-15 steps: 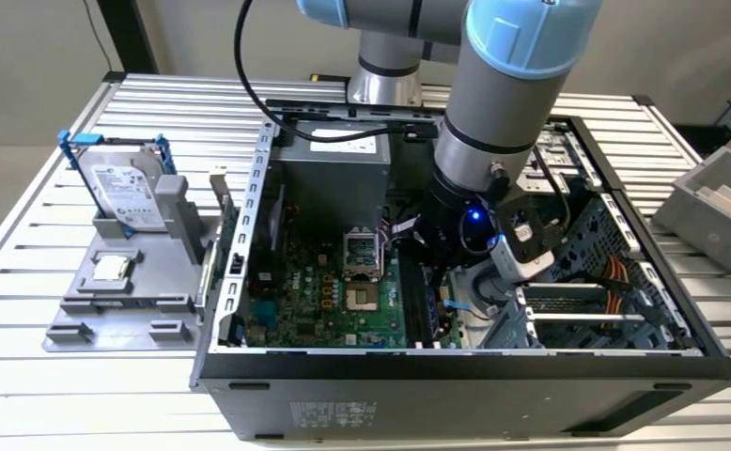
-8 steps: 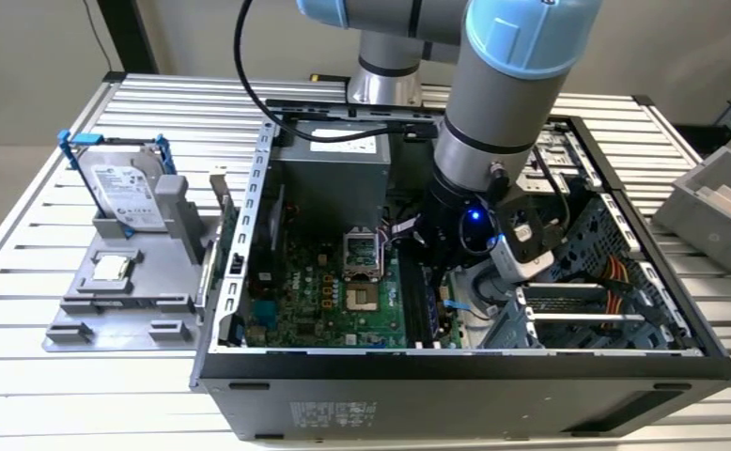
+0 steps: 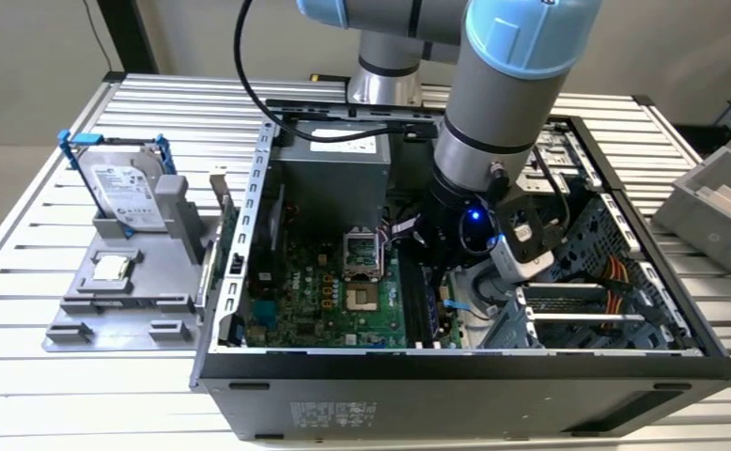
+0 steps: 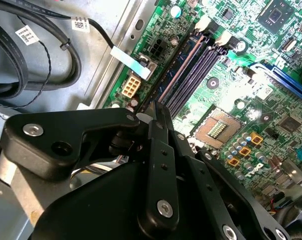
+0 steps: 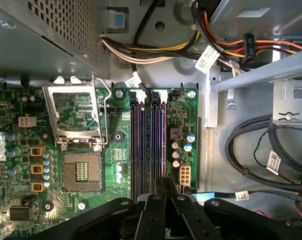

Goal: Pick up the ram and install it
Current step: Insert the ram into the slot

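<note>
A ribbed metal surface (image 3: 39, 395) carries everything, and nearest on it stands one open computer case (image 3: 466, 376), lying on its side so that the green circuit board (image 3: 328, 301) faces up for work from above. One arm (image 3: 504, 103) reaches straight down into it, with the pincer (image 4: 156, 112) low over the board. In both wrist views its black fingers (image 5: 165, 186) are drawn close together at the near end of the memory slots (image 5: 148, 145). A thin dark edge runs out from between them along the slot farthest from the processor socket (image 5: 80, 172). This looks like the ram (image 4: 168, 70), pinched on edge and lined up lengthwise with that slot, so it can go straight down. Whether it is already seated cannot be told. There are four slots, side by side, and one socket, with its lid frame up and nothing in it. Black cables (image 5: 251, 150) curl on the case floor beside the board, out of the way. Farther off, at the exterior view's left, one grey holder tray (image 3: 115, 310) props one hard drive (image 3: 128, 193) upright in a blue frame. It also cradles one small square chip (image 3: 109, 270), each in its own seat for an easy grab. At the far right sits one grey bin (image 3: 717, 202).
</note>
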